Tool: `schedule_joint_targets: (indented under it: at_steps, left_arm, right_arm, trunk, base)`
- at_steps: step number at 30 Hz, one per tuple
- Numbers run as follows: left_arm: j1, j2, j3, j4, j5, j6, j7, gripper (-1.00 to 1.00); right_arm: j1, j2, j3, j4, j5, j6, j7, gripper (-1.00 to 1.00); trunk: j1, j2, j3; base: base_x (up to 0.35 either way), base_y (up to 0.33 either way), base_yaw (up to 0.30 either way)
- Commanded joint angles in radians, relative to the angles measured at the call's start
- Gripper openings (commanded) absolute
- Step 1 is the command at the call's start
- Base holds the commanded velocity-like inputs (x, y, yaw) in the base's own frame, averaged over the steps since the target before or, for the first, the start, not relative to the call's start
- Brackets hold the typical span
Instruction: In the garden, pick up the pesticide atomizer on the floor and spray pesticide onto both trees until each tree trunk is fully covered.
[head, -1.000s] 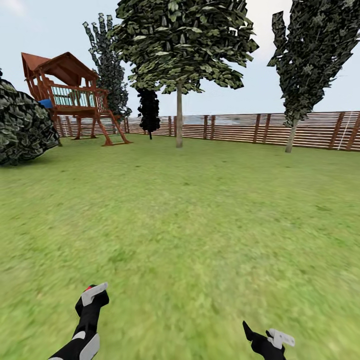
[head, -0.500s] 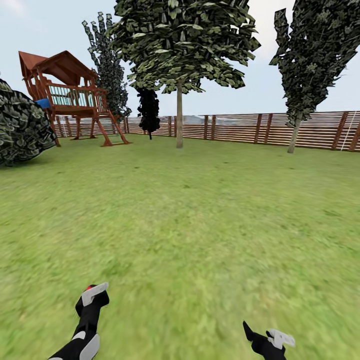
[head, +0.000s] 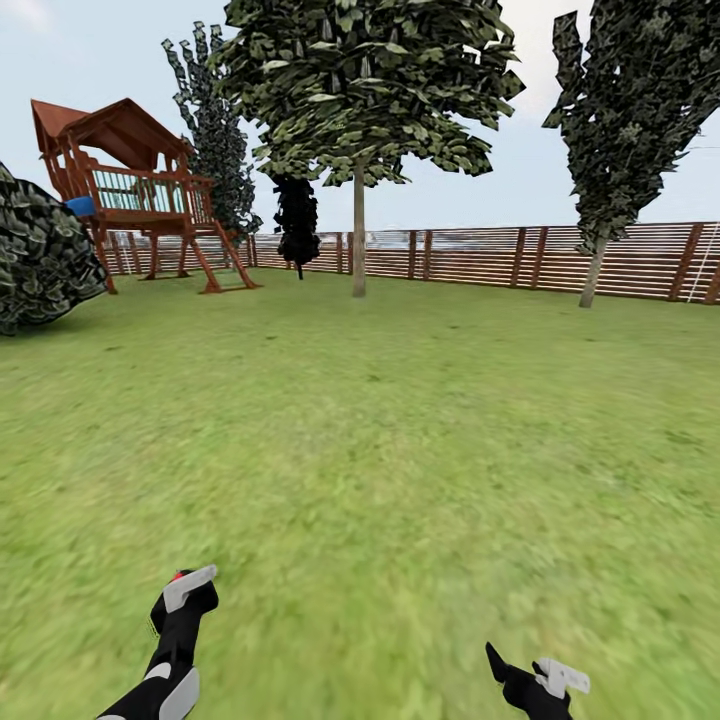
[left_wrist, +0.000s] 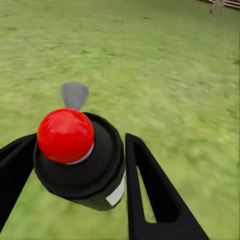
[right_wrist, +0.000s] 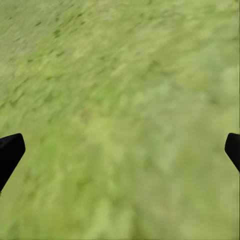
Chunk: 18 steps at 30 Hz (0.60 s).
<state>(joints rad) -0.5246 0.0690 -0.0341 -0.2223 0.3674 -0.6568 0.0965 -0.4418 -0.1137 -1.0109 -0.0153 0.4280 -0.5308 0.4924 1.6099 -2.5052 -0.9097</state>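
In the left wrist view my left gripper (left_wrist: 80, 147) is shut on the pesticide atomizer (left_wrist: 65, 135), a small black can with a round red top, one black finger on each side. The head view shows that gripper (head: 186, 588) low at the left with the red spot (head: 178, 576) peeking out. At the lower right my right gripper (head: 532, 676) is open, and in its wrist view (right_wrist: 122, 150) there is only grass between the fingers. Far ahead across the garden lawn (head: 380, 430) stands a tree with a straight bare trunk (head: 358, 245).
A brown slat fence (head: 480, 255) closes the far side. A wooden playset (head: 140, 195) stands at the back left beside a dark bush (head: 40, 255). A narrow dark tree with a leaning trunk (head: 592, 275) is at the back right. Another trunk base (left_wrist: 218, 6) appears in the left wrist view.
The whole head view has shifted a little: the playset and bush slid left and the right tree slid right, so the camera moved. Both grippers keep their places in the picture.
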Motion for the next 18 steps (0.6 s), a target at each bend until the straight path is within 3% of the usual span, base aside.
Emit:
schedule_joint_targets:
  at_steps: [1, 7, 8, 10, 12, 13, 15, 18]
  left_arm:
    - [0.000, 0.000, 0.000, 0.000, -0.001, 0.000, 0.000, -1.00]
    - [-0.001, 0.000, -0.001, 0.000, -0.003, 0.000, 0.000, -1.00]
    - [0.000, 0.000, -0.002, 0.000, -0.021, 0.002, 0.000, -1.00]
    - [0.000, -0.002, -0.028, -0.001, -0.111, 0.025, 0.000, -1.00]
    - [0.000, -0.007, -0.064, 0.000, -0.251, 0.071, 0.001, -1.00]
    - [0.000, -0.008, -0.070, 0.000, -0.287, 0.083, 0.002, -1.00]
    - [0.000, -0.009, -0.074, 0.000, -0.315, 0.092, 0.003, -1.00]
    - [0.000, -0.004, -0.072, 0.000, -0.323, 0.095, 0.003, -1.00]
  right_arm:
    - [0.000, 0.000, 0.000, 0.000, 0.000, 0.000, 0.000, 1.00]
    - [0.000, 0.000, 0.000, 0.000, 0.000, 0.000, 0.000, 1.00]
    - [0.000, 0.000, 0.000, 0.000, 0.000, 0.000, -0.001, 1.00]
    - [0.000, 0.000, 0.000, 0.000, 0.000, 0.000, 0.000, 1.00]
    - [0.000, 0.000, 0.000, 0.000, 0.000, 0.000, 0.000, 1.00]
    - [0.000, 0.000, 0.000, 0.000, 0.000, 0.000, 0.000, 1.00]
    - [0.000, 0.000, 0.000, 0.000, 0.000, 0.000, 0.000, 1.00]
    - [0.000, 0.000, 0.000, 0.000, 0.000, 0.000, 0.000, 1.00]
  trunk:
    - [0.000, 0.000, 0.000]
    - [0.000, 0.000, 0.000]
    - [0.000, 0.000, 0.000]
    - [0.000, 0.000, 0.000]
    - [0.000, 0.000, 0.000]
    - [0.000, 0.000, 0.000]
    - [0.000, 0.000, 0.000]
    - [0.000, 0.000, 0.000]
  base:
    - [0.329, 0.000, 0.000]
    - [0.329, 0.000, 0.000]
    - [0.329, 0.000, 0.000]
    - [0.329, 0.000, 0.000]
    - [0.329, 0.000, 0.000]
    - [0.329, 0.000, 0.000]
    - [0.329, 0.000, 0.000]
    - [0.329, 0.000, 0.000]
